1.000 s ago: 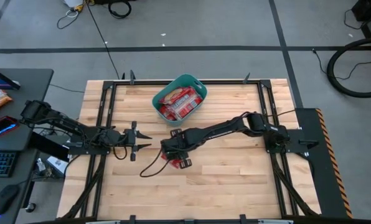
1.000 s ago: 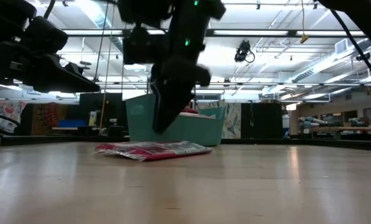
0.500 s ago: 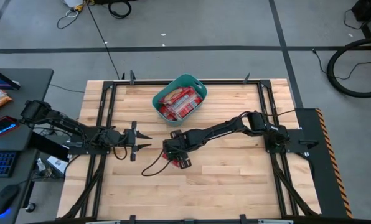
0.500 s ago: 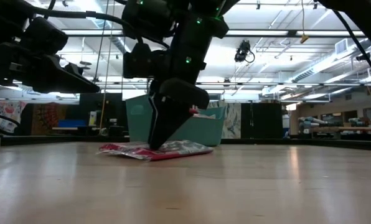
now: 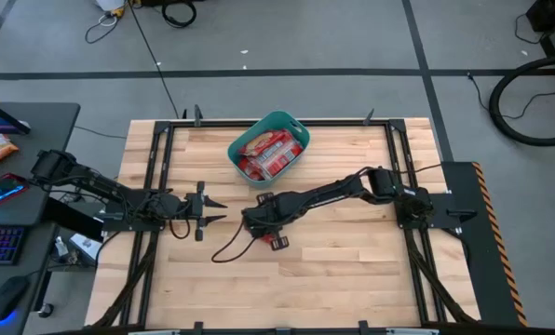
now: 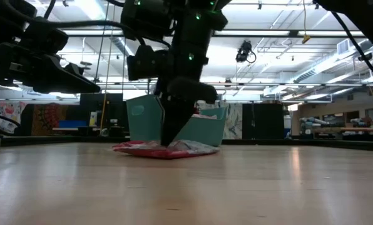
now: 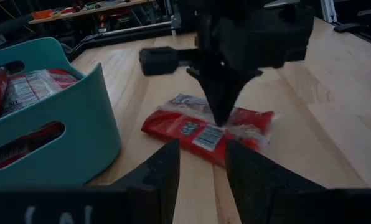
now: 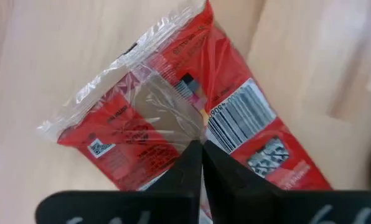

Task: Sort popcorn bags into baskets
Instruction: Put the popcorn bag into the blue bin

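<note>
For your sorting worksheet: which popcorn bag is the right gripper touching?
The lone popcorn bag flat on the table, under the right gripper; the other bags lie inside the teal basket.

Bright ceiling strip lights [image 6: 311,62] flood the room evenly, so the worktop [image 5: 352,279] shows only faint shadows. Seen from worktop level, the arms stand dark against that glare. The right wrist close-up is soft, especially toward its edges.

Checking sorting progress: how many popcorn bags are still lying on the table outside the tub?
1: a red popcorn bag lies on the table beside the teal tub, pinched by the right tool. Others are in the tub.
</note>
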Robot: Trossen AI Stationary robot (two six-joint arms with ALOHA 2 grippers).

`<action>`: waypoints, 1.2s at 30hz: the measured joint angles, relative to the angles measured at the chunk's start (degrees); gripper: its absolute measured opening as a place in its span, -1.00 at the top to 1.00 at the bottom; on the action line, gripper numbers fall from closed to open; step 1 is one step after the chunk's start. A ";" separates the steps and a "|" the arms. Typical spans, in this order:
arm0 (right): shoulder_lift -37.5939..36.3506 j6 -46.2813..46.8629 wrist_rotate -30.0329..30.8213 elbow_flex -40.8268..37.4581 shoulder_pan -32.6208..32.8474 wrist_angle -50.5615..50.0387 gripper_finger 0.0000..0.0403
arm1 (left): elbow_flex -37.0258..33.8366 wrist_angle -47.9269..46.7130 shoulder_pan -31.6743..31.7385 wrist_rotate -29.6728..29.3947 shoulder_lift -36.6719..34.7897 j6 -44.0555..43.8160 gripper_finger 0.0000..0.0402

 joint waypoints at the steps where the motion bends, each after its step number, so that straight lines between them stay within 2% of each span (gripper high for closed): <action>1: 0.05 0.00 0.42 1.14 -0.01 -1.36 0.91 | 0.02 0.00 0.00 0.01 0.00 0.02 0.34; 5: -0.01 0.62 2.48 6.37 -0.07 -8.25 0.97 | 0.02 0.00 -0.02 0.02 0.00 0.00 0.34; 13: -0.17 7.43 11.14 16.77 0.33 -24.77 0.97 | 0.02 -0.02 -0.02 0.02 0.00 -0.82 0.34; 17: -0.18 9.50 13.21 21.75 0.33 -33.37 0.97 | 0.02 -0.02 0.00 0.02 0.00 -0.87 0.34; 21: -0.19 10.07 19.42 27.15 -0.27 -39.80 0.96 | 0.02 -0.03 0.00 0.02 0.00 -0.87 0.34; 25: -1.96 7.02 25.06 26.81 -2.40 -37.73 0.96 | 0.02 -0.02 -0.02 0.02 0.00 -0.87 0.34; 29: -1.84 2.67 25.66 26.70 -5.65 -35.37 0.96 | 0.04 -0.02 -0.02 0.02 0.00 -1.65 0.34; 36: -1.50 -10.26 28.00 26.39 -11.84 -26.24 0.96 | 0.04 -0.02 -0.01 0.02 0.00 -1.56 0.34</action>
